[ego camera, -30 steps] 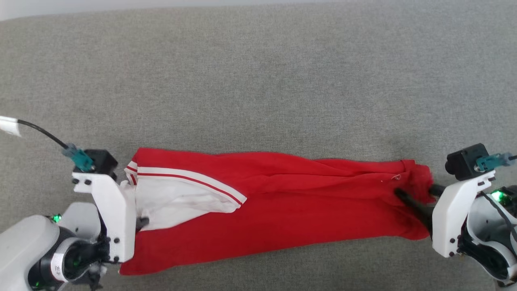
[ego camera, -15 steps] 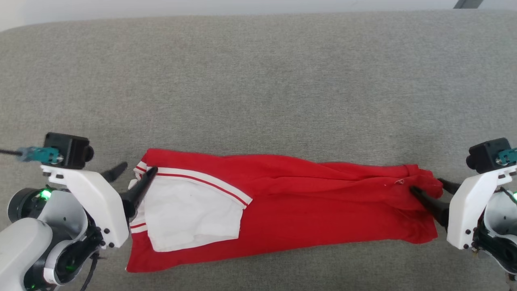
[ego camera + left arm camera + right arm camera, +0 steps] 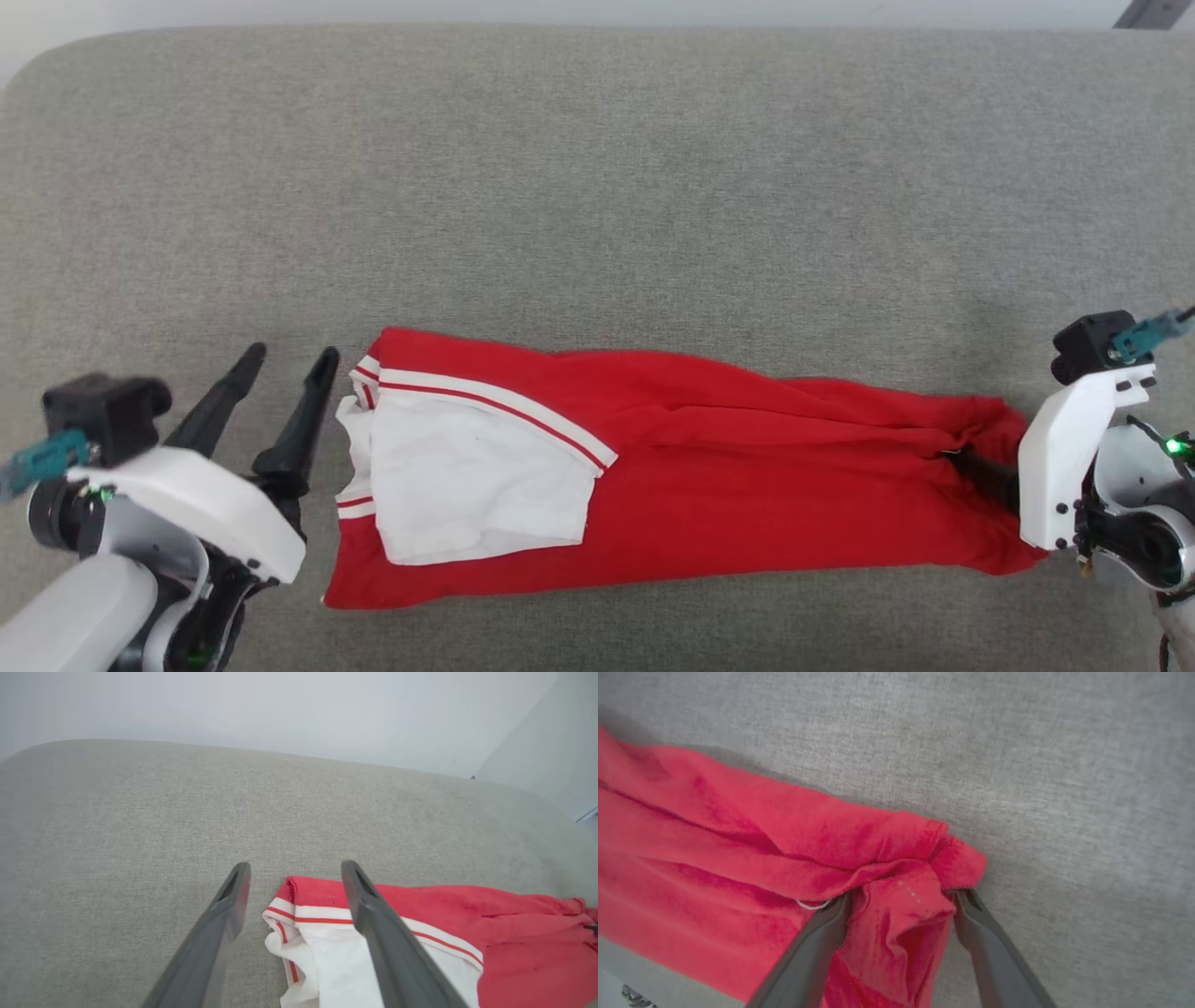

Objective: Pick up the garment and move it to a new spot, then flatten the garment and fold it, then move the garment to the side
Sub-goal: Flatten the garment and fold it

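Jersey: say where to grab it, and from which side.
Grip the jersey at both ends: striped sleeve end with the left hand from the left, bunched red end with the right hand from the right. It lies long and narrow.

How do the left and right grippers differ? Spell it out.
The left gripper stands clear of the garment, beside its white sleeve end; the right gripper straddles a bunched red fold at the other end. The left gripper hangs over bare grey cushion; the right gripper touches cloth. Both are open.
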